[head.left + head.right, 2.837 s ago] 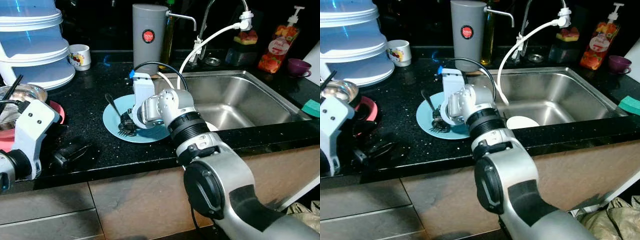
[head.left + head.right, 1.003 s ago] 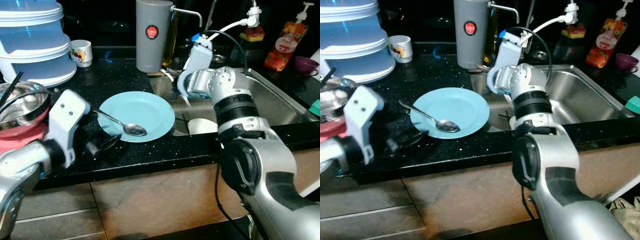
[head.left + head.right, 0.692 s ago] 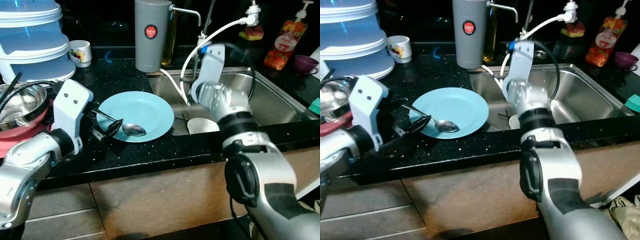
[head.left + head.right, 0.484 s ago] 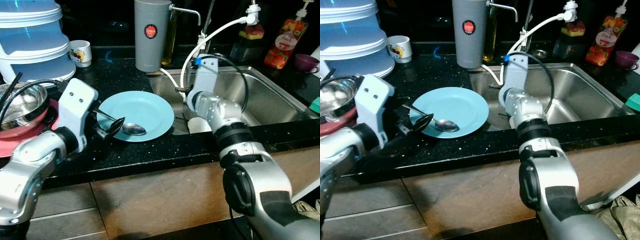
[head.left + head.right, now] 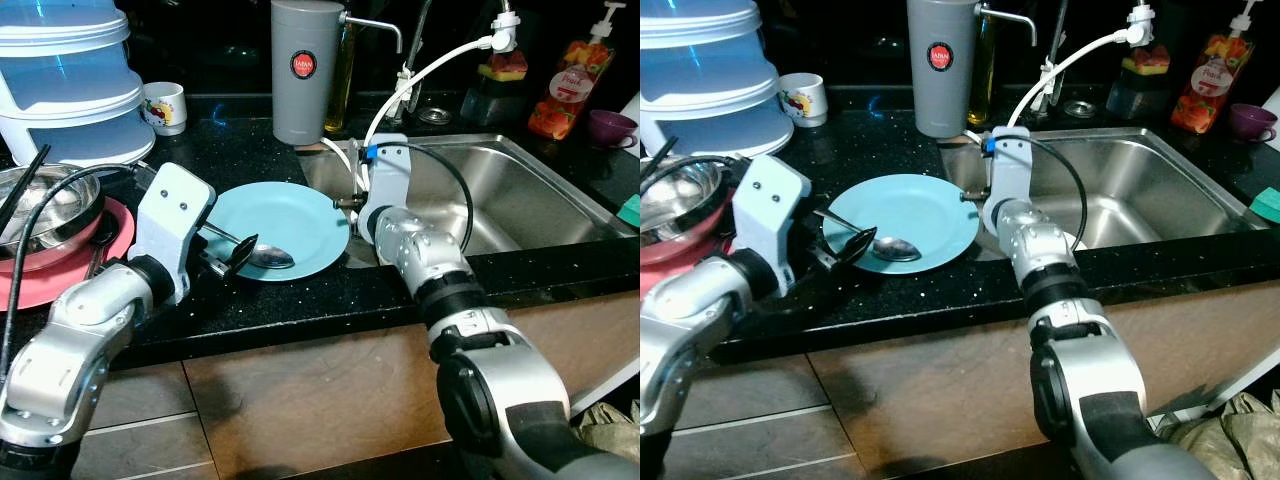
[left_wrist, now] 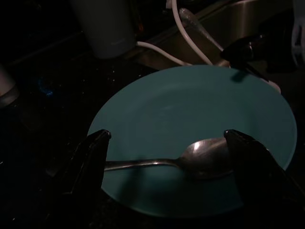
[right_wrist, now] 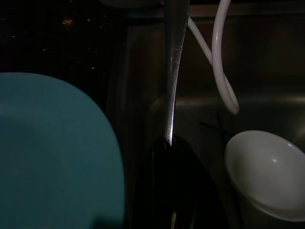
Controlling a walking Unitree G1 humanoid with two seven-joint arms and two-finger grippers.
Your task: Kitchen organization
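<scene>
While the left pincer [image 6: 164, 157] hovers above the spoon [image 6: 190, 160] on the plate [image 5: 290, 215], fingers spread, closing is yet to come; the right pincer [image 7: 170, 148] grips a utensil handle [image 7: 175, 57].

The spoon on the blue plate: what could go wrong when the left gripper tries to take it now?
1. The left gripper is open above the spoon, whose thin handle lies flat; closing fingers may slip off it or push the blue plate.
2. The right gripper holds a metal utensil close to the plate's rim beside the sink; it might bump the plate.
</scene>
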